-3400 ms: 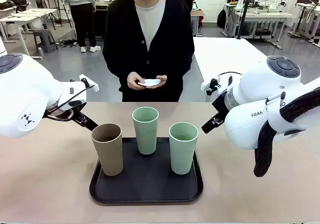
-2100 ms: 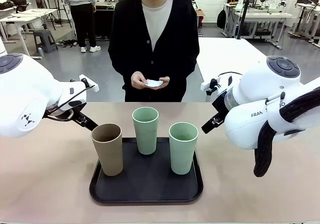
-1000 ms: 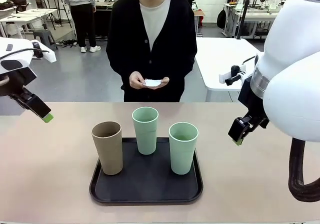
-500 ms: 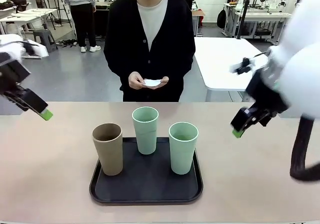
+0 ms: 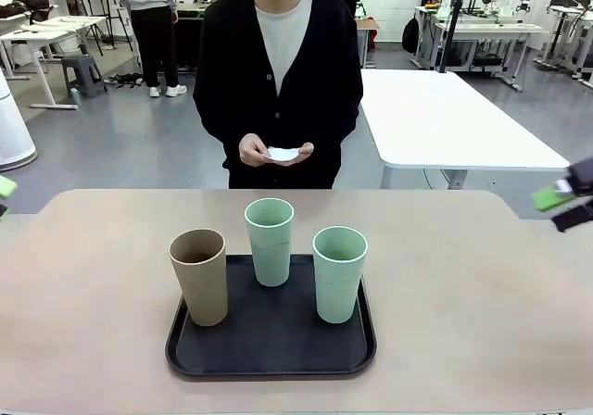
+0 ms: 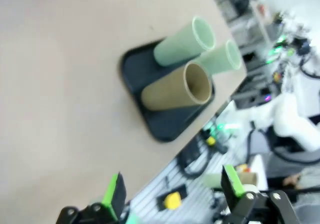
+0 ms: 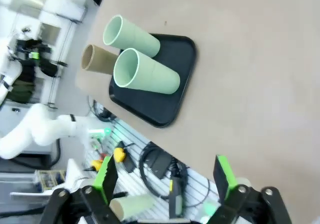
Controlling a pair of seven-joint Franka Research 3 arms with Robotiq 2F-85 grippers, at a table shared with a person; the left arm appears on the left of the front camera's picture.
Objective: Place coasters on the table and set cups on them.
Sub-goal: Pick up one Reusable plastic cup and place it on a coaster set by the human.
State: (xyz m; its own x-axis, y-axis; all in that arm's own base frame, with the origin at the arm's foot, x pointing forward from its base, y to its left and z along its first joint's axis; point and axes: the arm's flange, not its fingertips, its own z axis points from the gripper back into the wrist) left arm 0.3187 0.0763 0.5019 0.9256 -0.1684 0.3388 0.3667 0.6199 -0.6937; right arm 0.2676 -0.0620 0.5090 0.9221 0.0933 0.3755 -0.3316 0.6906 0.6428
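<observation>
Three cups stand upright on one black tray (image 5: 269, 355): a tan cup (image 5: 199, 276) at left, a rear mint cup (image 5: 270, 242) and a right mint cup (image 5: 339, 273). The coasters (image 5: 283, 154), count unclear, lie in the person's hands (image 5: 252, 149) beyond the beige tabletop (image 5: 463, 322). The left fingers (image 6: 114, 191) and right fingers (image 7: 106, 176) spread wide, empty. One white table (image 5: 445, 119) stands behind, on grey floor.

The front camera, on the robot's side, looks across the tabletop (image 5: 463, 341) at a person (image 5: 283, 72) standing at the far edge, with the black tray (image 5: 269, 350) of three cups (image 5: 270, 239) close in the foreground. Each wrist camera hangs high off one end of the tabletop, rolled sideways, looking down past its own spread jaws. All three views share the tray, the cups and the bare tabletop around them.
</observation>
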